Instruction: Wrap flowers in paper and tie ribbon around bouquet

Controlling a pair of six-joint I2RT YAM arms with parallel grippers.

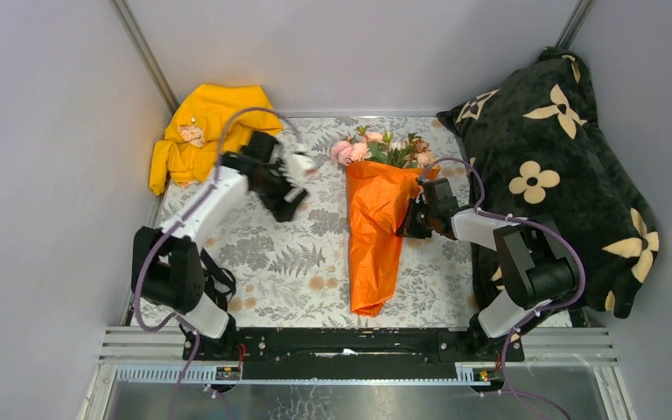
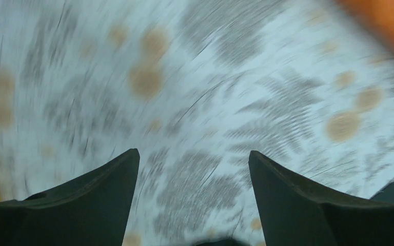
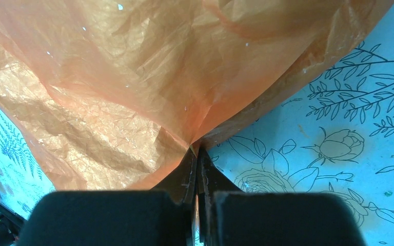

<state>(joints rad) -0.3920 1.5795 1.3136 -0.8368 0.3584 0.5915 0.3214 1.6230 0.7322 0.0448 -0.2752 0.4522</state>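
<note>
Top external view: fixed, high above and behind the arm bases, facing down and forward. It is distant and takes in the whole tablecloth [image 1: 271,262], the paper [image 1: 376,219] and both arms. Left wrist view: looks past the left gripper [image 2: 192,152] down onto the tablecloth, near and motion-blurred, with an orange blur in the upper right corner. Right wrist view: looks along the right gripper [image 3: 196,151], very near, with the paper filling most of the frame and tablecloth at right. Shared: tablecloth in all three views; paper in the top and right wrist views.
</note>
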